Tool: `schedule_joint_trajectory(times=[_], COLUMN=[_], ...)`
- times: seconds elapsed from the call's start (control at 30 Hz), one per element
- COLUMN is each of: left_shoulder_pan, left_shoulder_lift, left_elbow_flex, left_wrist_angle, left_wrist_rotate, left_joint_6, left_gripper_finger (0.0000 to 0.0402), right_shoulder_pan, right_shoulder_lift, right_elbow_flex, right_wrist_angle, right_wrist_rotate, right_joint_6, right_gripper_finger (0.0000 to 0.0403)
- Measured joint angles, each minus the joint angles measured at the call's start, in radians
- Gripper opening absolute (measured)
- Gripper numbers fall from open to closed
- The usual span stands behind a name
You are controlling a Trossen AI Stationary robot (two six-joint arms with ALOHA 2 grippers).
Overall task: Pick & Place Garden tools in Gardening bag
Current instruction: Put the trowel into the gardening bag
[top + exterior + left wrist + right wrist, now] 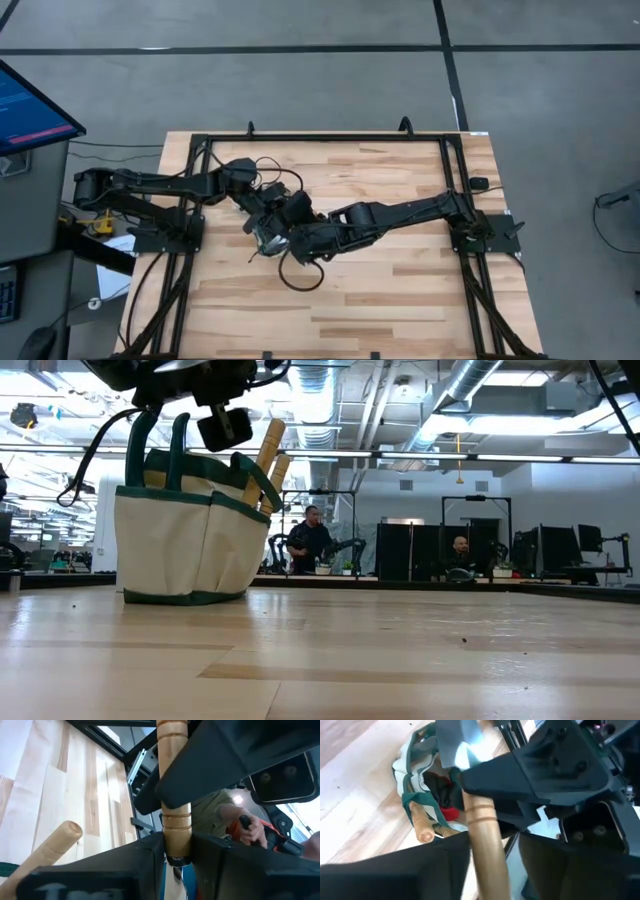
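The beige gardening bag (pixel 180 530) with green trim stands on the table, under both grippers at the table's middle (pixel 280 228). Two wooden handles (pixel 272 440) stick up tilted out of its top. In the right wrist view the bag (pixel 415 775) holds a red-and-black tool (pixel 447 800) and a wooden-handled tool (pixel 420 822). A trowel with a silver blade (pixel 457 742) and a wooden handle (pixel 172 795) is over the bag. My left gripper (pixel 175 855) is shut on this handle. My right gripper (pixel 492 870) is open, with its fingers on either side of the same handle (pixel 482 835). My left gripper pinches the trowel's wooden handle between its two fingers, at the end by the dark metal collar (pixel 176 840). The handle runs on past the fingers, and the right arm's finger (pixel 210 765) crosses in front of it farther along.
A black frame (pixel 320 137) rims the table, and a dark cable loop (pixel 300 275) lies near the bag. A monitor (pixel 30 105) stands off the table's left. People (pixel 310 540) are in the room behind. Bare wood (pixel 450 650) stretches beside the bag.
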Motion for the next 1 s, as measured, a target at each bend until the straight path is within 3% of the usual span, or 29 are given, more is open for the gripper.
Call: schedule_joint_trajectory(times=[0.23, 0.47, 0.63, 0.77, 0.87, 1.0], left_shoulder_pan=[0.000, 0.000, 0.000, 0.000, 0.000, 0.000], left_shoulder_lift=[0.000, 0.000, 0.000, 0.000, 0.000, 0.000], left_elbow_flex=[0.000, 0.000, 0.000, 0.000, -0.001, -0.001], left_wrist_angle=[0.001, 0.008, 0.027, 0.043, 0.105, 0.282], left_wrist_rotate=[0.000, 0.000, 0.000, -0.037, -0.079, -0.150], left_joint_6=[-0.002, 0.020, 0.041, 0.100, 0.152, 0.183], left_gripper_finger=[0.0062, 0.0062, 0.0062, 0.0062, 0.0062, 0.0062], right_shoulder_pan=[0.015, 0.034, 0.051, 0.064, 0.071, 0.107], right_shoulder_lift=[-0.004, -0.045, -0.145, -0.249, -0.302, -0.313], right_elbow_flex=[0.000, 0.015, 0.014, 0.014, 0.015, 0.015], right_wrist_angle=[-0.038, -0.137, -0.186, -0.184, -0.192, -0.182], right_wrist_rotate=[0.065, 0.098, 0.102, 0.120, 0.181, 0.343], right_joint_6=[0.027, 0.182, 0.408, 0.687, 0.914, 1.049], right_gripper_finger=[0.0230, 0.0243, 0.0244, 0.0244, 0.0244, 0.0244])
